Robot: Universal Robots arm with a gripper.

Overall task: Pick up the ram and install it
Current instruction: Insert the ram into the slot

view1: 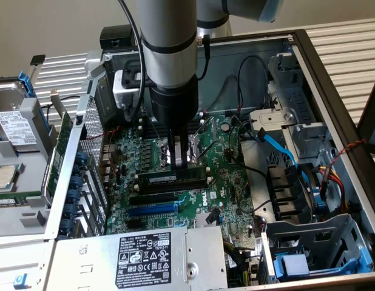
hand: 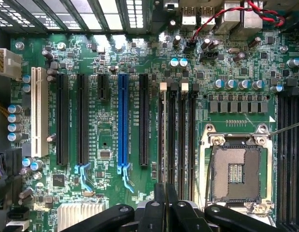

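Note:
The ram (view1: 157, 177) is a thin green stick with a pale label. It stands on edge in a black memory slot on the motherboard (view1: 230, 182), inside the open computer case. My gripper (view1: 180, 167) comes straight down onto the stick's top edge, right of its middle in the exterior view. In the wrist view the ram (hand: 164, 135) appears edge-on as a pale line running into the thin gap between the fingers of the gripper (hand: 165, 187). The fingers are shut on it. Three more black memory slots (hand: 187, 135) lie alongside.
The bare CPU socket (hand: 235, 169) sits just beyond the memory slots. A blue expansion slot (hand: 123, 121) and black ones lie on the other side. A silver power supply (view1: 145, 254) fills the case front, a blue cable (view1: 278, 148) and drive cage (view1: 315, 242) stand at the exterior view's right.

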